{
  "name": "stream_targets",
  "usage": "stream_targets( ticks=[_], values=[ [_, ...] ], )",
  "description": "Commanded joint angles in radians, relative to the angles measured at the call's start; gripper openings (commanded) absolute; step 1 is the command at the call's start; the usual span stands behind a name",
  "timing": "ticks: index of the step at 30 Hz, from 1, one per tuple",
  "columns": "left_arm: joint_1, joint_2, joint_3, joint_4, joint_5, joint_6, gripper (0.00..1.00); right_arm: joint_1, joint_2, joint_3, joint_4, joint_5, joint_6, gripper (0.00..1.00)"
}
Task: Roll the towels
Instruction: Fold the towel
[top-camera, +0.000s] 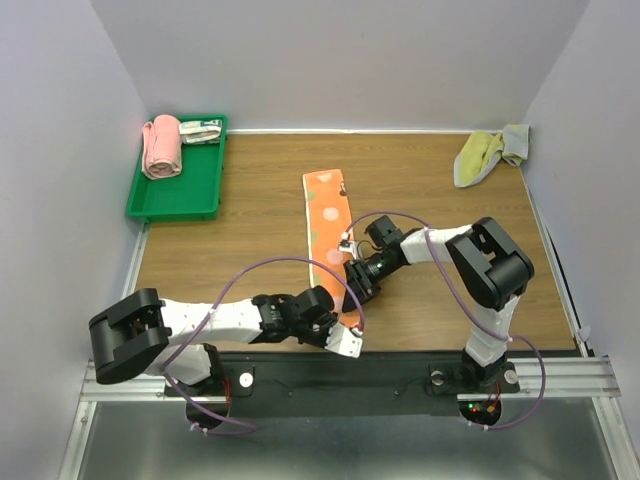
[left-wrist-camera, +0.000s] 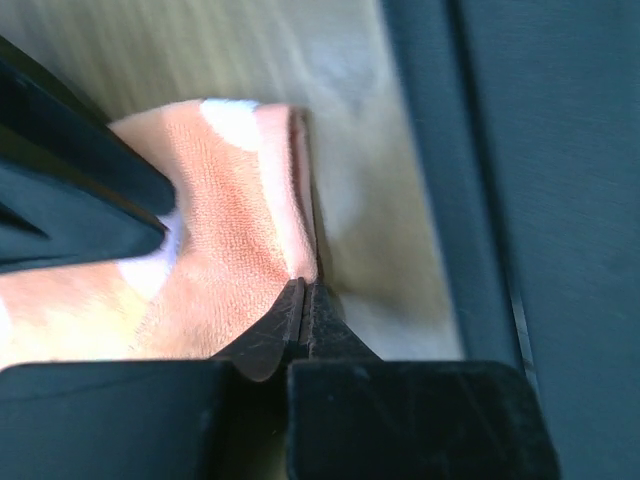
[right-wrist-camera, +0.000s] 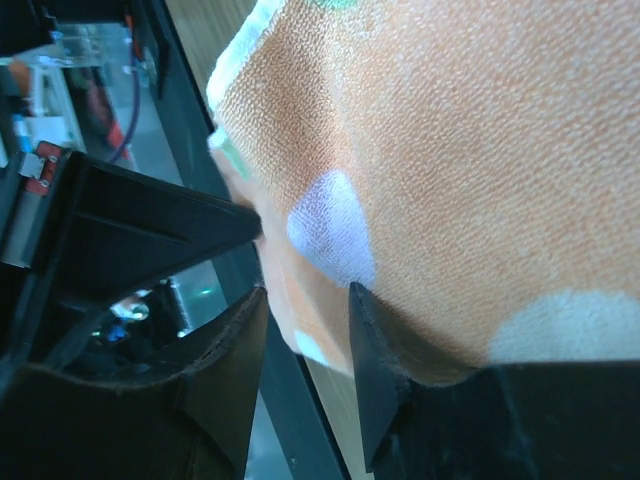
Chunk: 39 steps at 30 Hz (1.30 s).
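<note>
The orange towel (top-camera: 328, 215) with pale dots lies lengthwise in the middle of the table, its near end at the front edge. My left gripper (top-camera: 347, 342) is at that near end. In the left wrist view its jaws (left-wrist-camera: 303, 290) are pressed together, pinching the edge of the orange towel (left-wrist-camera: 230, 250). My right gripper (top-camera: 356, 284) is just behind it. It stands open (right-wrist-camera: 305, 325) astride the side edge of the orange towel (right-wrist-camera: 450, 150), with a gap on its left. The yellow-green towel (top-camera: 488, 155) with a grey part lies crumpled at the back right corner.
A green tray (top-camera: 150, 205) at the back left holds a pink towel roll (top-camera: 162, 147) and a small folded cloth (top-camera: 201, 131). The black mounting rail (top-camera: 400, 370) runs along the table's front edge, right below both grippers. Grey walls close in the left, right and back.
</note>
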Motion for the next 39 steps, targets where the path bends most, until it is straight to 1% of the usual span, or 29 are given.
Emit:
stream_targets(
  ticks=[1,3,5,6,7,9,15,18,20,22,23,24,25,28,31,35,38,39],
  values=[
    [-0.005,-0.055,0.047,-0.108,0.066,-0.050,0.00,0.006,-0.094,0.007,-0.022,0.058,-0.049,0.45],
    [-0.005,-0.061,0.050,-0.117,0.062,-0.053,0.00,0.002,-0.126,0.031,-0.025,0.074,-0.049,0.47],
    [-0.004,-0.064,0.054,-0.123,0.062,-0.054,0.00,-0.004,-0.140,0.053,-0.033,0.088,-0.048,0.52],
    [-0.005,-0.070,0.064,-0.126,0.062,-0.053,0.00,-0.013,-0.152,0.072,-0.036,0.094,-0.048,0.58],
    [-0.005,-0.075,0.073,-0.131,0.069,-0.056,0.00,-0.017,-0.157,0.082,-0.041,0.110,-0.048,0.69],
    [-0.005,-0.077,0.084,-0.137,0.079,-0.064,0.00,-0.030,-0.166,0.100,-0.042,0.122,-0.046,0.77],
    [-0.002,-0.058,0.110,-0.140,0.074,-0.071,0.00,-0.067,-0.146,0.140,-0.054,0.128,-0.052,0.78],
    [0.024,-0.061,0.131,-0.141,0.077,-0.065,0.00,-0.082,-0.142,0.142,-0.057,0.136,-0.058,0.80],
    [0.047,-0.054,0.149,-0.151,0.086,-0.056,0.00,-0.091,-0.140,0.146,-0.058,0.148,-0.063,0.84],
    [0.079,-0.043,0.186,-0.155,0.088,-0.039,0.00,-0.111,-0.139,0.162,-0.059,0.157,-0.062,0.94],
    [0.094,-0.038,0.198,-0.154,0.095,-0.034,0.00,-0.119,-0.139,0.169,-0.059,0.159,-0.062,0.95],
    [0.110,-0.032,0.211,-0.157,0.102,-0.027,0.00,-0.126,-0.139,0.175,-0.061,0.160,-0.062,1.00],
    [0.140,-0.023,0.226,-0.163,0.109,-0.015,0.00,-0.142,-0.139,0.183,-0.061,0.160,-0.060,1.00],
    [0.180,0.008,0.271,-0.166,0.117,0.010,0.00,-0.175,-0.139,0.212,-0.062,0.164,-0.055,1.00],
    [0.245,0.052,0.310,-0.151,0.131,0.035,0.00,-0.214,-0.139,0.240,-0.061,0.177,-0.045,1.00],
    [0.336,0.141,0.370,-0.128,0.135,0.059,0.00,-0.264,-0.142,0.263,-0.064,0.199,-0.042,1.00],
    [0.375,0.205,0.425,-0.114,0.135,0.073,0.00,-0.295,-0.146,0.266,-0.067,0.203,-0.043,1.00],
    [0.407,0.221,0.461,-0.112,0.143,0.067,0.00,-0.307,-0.149,0.266,-0.067,0.205,-0.045,1.00]
  ],
)
